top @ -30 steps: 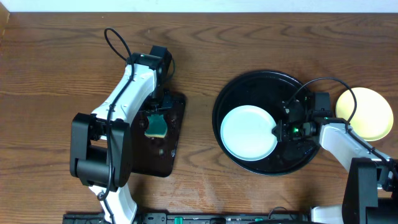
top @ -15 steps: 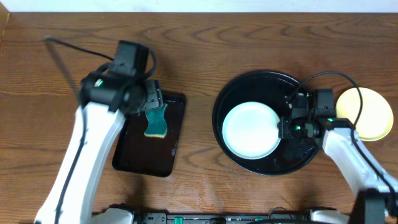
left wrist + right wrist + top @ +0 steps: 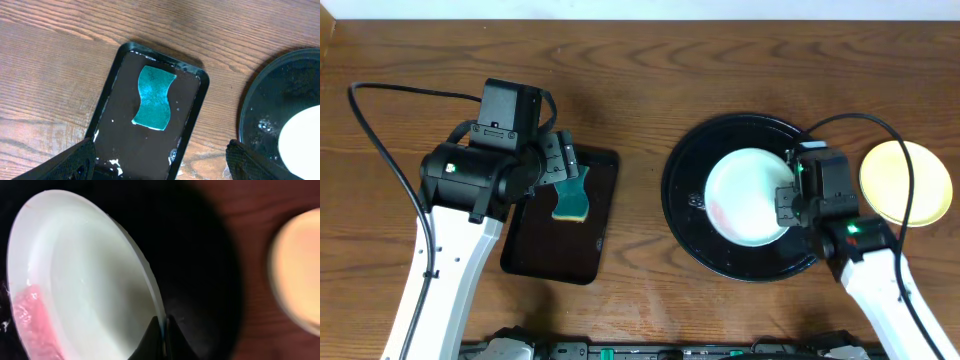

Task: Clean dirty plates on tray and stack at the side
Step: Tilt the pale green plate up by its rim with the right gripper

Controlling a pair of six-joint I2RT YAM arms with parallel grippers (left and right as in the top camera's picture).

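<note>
Dark wood-grain table (image 3: pixel 720 60) fills the overhead view, with an arm at each side. Right of centre sits the round black tray (image 3: pixel 685 230). A mint-white plate (image 3: pixel 745 195) lies inside its outline, a little right of the middle. A red streak (image 3: pixel 720 212) marks the plate's lower-left part.

The right gripper (image 3: pixel 788 195) is at the plate's right edge. From the wrist camera, the right gripper (image 3: pixel 161 330) is clamped on the rim of the plate (image 3: pixel 90 280), one finger on each side of the thin edge. The plate looks tilted there, its hollow facing left and the streak (image 3: pixel 35 325) low at the left edge. Behind it is the dark floor of the tray (image 3: pixel 200 255). Whether the plate touches the tray I cannot tell.

A yellow plate (image 3: pixel 905 182) rests on bare wood at the far right of the frame, just beside the tray's rim and close to the gripper. It shows blurred at the right edge of the wrist view (image 3: pixel 300 270).

At the left, a small tray (image 3: pixel 545 250) holds a teal sponge (image 3: pixel 570 198) in its upper half. The left gripper (image 3: pixel 560 165) hangs over it. In its own camera the left gripper (image 3: pixel 160 150) is spread wide and holds nothing. The sponge (image 3: pixel 155 98) lies flat on the small tray (image 3: pixel 185 110), between and above the fingers (image 3: pixel 75 162) in the picture.
</note>
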